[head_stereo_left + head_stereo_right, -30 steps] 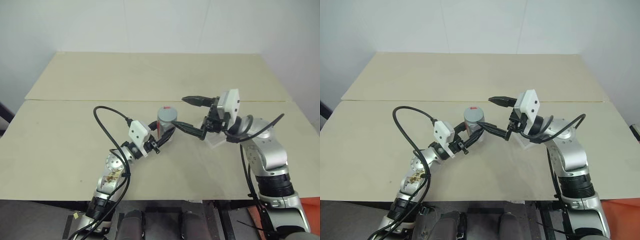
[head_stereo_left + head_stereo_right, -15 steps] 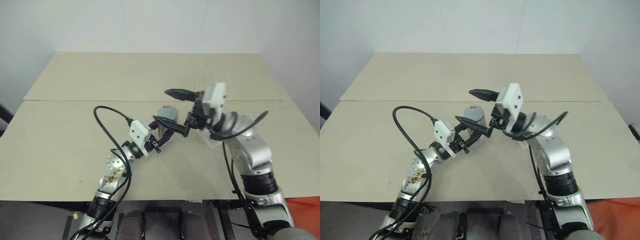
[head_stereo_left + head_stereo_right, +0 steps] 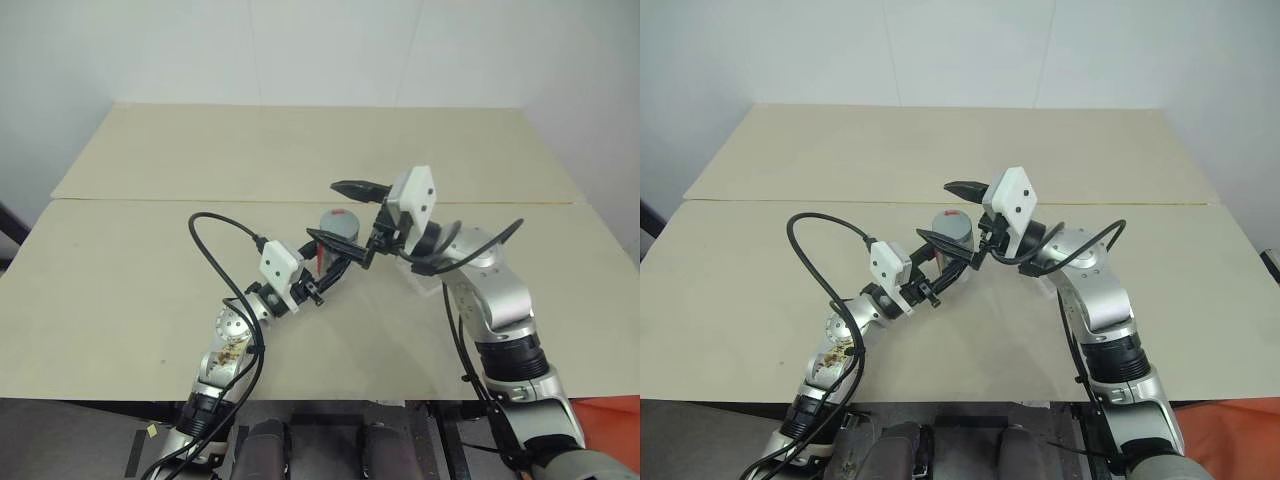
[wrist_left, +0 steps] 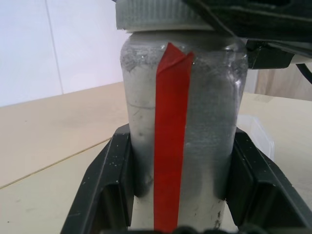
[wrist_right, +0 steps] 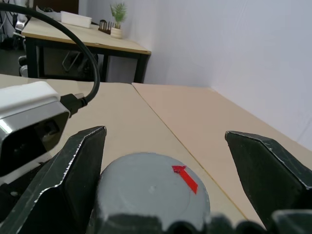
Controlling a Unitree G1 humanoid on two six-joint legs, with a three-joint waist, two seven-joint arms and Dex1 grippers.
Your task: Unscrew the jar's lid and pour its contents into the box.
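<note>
The jar [image 4: 183,122] is silver-grey with a red stripe [image 4: 170,146] running up its side, and its lid [image 5: 152,190] is grey with a small red mark. Black fingers [image 4: 105,190] flank the jar, above a pale beige table [image 3: 130,290].

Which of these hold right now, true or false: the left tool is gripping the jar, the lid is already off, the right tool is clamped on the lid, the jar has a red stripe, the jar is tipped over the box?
1. The left tool is shut on the jar. True.
2. The lid is already off. False: it still sits on top of the jar.
3. The right tool is clamped on the lid. False: its fingers stand wide open on either side of the lid, not closed on it.
4. The jar carries a vertical red stripe. True.
5. The jar is tipped over the box. False: the jar is held upright, and the box lies beside it on the table.
</note>
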